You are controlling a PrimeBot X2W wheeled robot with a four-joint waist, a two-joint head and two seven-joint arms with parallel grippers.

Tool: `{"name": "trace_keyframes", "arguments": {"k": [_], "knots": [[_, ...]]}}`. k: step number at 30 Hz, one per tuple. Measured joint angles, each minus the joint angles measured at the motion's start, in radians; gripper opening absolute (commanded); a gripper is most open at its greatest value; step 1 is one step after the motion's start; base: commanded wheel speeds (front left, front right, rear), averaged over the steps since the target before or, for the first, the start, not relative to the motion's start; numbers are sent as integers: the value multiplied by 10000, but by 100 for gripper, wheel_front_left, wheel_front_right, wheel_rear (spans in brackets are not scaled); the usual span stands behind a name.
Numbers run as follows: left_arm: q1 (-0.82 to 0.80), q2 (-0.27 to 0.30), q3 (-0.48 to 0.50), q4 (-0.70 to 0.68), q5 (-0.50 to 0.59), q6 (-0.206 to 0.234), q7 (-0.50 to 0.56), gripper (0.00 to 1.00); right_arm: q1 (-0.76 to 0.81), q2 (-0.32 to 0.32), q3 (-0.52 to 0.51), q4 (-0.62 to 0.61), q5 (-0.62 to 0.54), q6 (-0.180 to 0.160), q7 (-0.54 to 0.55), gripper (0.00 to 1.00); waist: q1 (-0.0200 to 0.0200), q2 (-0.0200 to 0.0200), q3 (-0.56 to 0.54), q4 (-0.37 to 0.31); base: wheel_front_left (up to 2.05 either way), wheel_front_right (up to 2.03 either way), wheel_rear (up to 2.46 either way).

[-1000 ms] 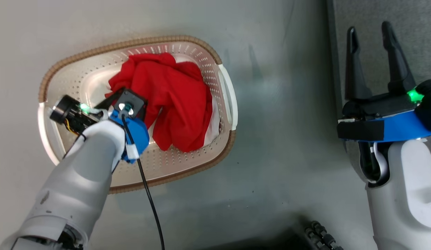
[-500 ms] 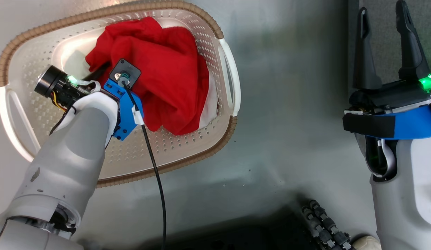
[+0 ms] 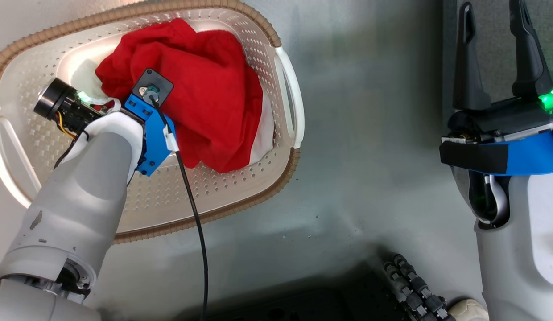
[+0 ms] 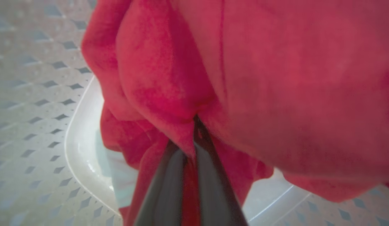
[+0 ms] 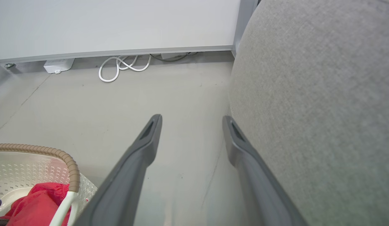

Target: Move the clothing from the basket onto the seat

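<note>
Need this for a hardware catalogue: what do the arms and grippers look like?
Pale grey forearm shells, blue wrist brackets, green lights. Long dark tapering jaws on left gripper and right gripper. A black cable trails from the left wrist.

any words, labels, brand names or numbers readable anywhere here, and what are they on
No readable text in these pictures.
Basket: no label or lettering on the parts in view.
Red clothing: plain, no print shows.
Seat: plain grey fabric, no tag shows.
White box by the wall: too small to tell whether it carries any marking.
</note>
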Motion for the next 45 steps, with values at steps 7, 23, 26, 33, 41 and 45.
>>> {"name": "trace_keyframes", "arguments": {"k": [7,23,26,33,41,45], "knots": [[127,-75,-117,4,-127,-27,-267,0,-31,0,-63,169,2,0,0,100,0,0,-379,65,0,0,0],[613,-798,-247,8,-568,-102,-1413,0,134,-8,-12,579,40,-2,-2,100,0,1,-1904,398,0,0,0],[698,-907,-242,6,-694,-104,-1766,0,249,-25,23,688,48,-2,0,100,-1,0,-2299,488,0,0,0],[985,-1145,-207,-75,-1047,-107,-2399,0,546,-65,71,880,50,-2,-2,100,-1,0,-3268,713,0,0,0],[1423,-1206,-180,-552,-1361,-19,-2646,0,966,-155,46,1129,54,-2,0,100,-1,0,-4412,966,0,0,0],[1571,-1216,-144,-1229,-1475,35,-2673,0,1218,-163,2,1227,65,-2,0,100,-1,0,-4986,1087,0,0,0]]}}
